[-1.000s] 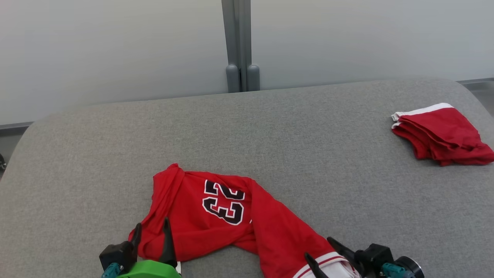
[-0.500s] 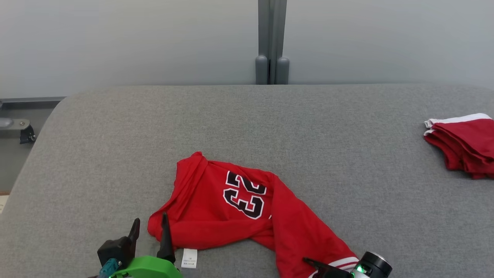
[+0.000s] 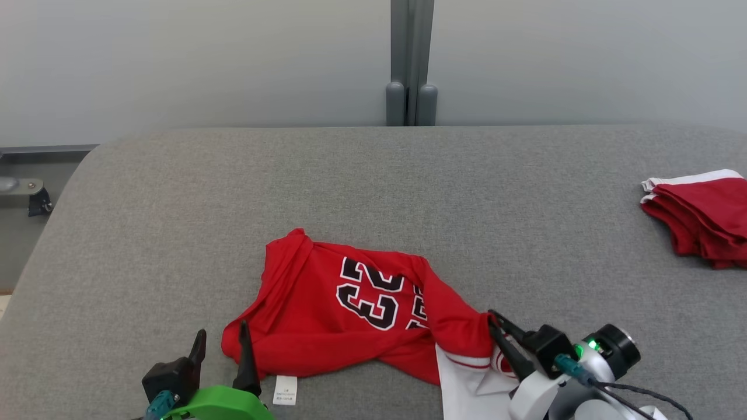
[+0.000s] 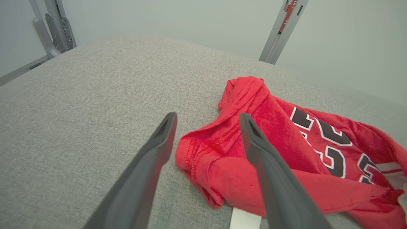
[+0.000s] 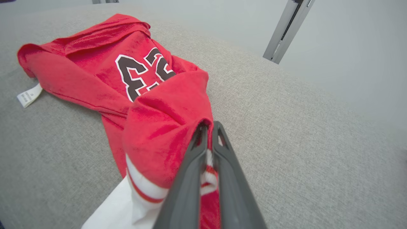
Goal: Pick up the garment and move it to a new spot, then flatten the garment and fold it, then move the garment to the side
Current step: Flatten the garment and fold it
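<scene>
The garment (image 3: 327, 326) is a red jersey with black-and-white number 23 and a white-striped hem, lying crumpled on the grey padded table (image 3: 373, 192). My right gripper (image 3: 496, 329) is shut on the garment's right hem end, which is lifted and bunched; in the right wrist view the fingers pinch red cloth at the gripper (image 5: 207, 127), with the garment (image 5: 95, 70) trailing away behind. My left gripper (image 3: 220, 341) stands open just left of the garment's lower-left corner; in the left wrist view the gripper (image 4: 206, 119) straddles the edge of the garment (image 4: 286, 143) without closing on it.
A folded red garment with white trim (image 3: 700, 216) lies at the table's right edge. A grey post (image 3: 411, 64) stands behind the table before a pale wall. A white label (image 3: 285, 389) sticks out beneath the jersey. Bare grey surface spans the back and left.
My right gripper shut on the garment's hem end, bunching the cloth. The left gripper stayed open in place. The camera shifted early on.
</scene>
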Available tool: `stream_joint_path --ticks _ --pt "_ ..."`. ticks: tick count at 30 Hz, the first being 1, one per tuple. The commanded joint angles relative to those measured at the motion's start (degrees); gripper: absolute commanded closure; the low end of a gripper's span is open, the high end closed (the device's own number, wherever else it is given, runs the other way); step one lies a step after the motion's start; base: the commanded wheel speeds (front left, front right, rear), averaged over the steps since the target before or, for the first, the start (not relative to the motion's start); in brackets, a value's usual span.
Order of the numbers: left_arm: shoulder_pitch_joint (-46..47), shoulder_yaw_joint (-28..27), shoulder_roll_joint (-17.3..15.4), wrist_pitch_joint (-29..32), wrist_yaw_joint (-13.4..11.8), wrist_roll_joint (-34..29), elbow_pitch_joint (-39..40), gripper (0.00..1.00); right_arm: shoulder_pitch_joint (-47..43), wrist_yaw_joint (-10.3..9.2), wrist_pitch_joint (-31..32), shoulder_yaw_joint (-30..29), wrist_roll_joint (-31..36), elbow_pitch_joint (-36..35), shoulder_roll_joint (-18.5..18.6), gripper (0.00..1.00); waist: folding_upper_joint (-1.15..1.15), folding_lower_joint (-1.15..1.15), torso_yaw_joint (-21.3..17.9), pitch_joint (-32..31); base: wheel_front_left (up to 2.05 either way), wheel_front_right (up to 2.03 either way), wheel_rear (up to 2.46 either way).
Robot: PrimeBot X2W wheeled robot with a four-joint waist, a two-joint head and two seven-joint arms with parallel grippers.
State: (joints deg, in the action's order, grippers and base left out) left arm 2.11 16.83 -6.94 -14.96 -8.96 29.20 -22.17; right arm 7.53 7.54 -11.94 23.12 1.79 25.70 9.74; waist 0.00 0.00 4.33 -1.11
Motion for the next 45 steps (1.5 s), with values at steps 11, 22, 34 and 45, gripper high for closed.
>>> stream_joint_path --ticks 11,22,34,45 --pt "2.6 1.0 0.5 -0.2 0.2 -0.4 1.5 0.0 15.3 -0.12 5.8 -5.3 -0.7 -0.8 10.0 1.0 0.0 0.0 1.1 2.7 0.0 0.0 0.0" --pt "6.3 1.8 1.2 -0.2 0.7 -1.7 4.2 0.0 35.7 -0.13 7.5 -0.8 -2.3 17.3 19.4 1.0 0.0 0.0 9.5 8.8 0.0 0.0 0.0" --pt "8.4 3.0 2.3 -0.2 1.7 -3.0 4.9 0.0 47.3 -0.13 4.6 -3.4 2.4 32.8 20.5 0.0 0.0 0.0 13.4 12.8 0.0 0.0 0.0" --pt "6.9 4.5 2.7 -0.3 2.4 -3.2 4.2 0.0 47.5 -0.13 -2.1 -7.1 5.9 36.2 16.1 0.0 0.0 0.0 8.4 9.4 0.0 0.0 0.0"
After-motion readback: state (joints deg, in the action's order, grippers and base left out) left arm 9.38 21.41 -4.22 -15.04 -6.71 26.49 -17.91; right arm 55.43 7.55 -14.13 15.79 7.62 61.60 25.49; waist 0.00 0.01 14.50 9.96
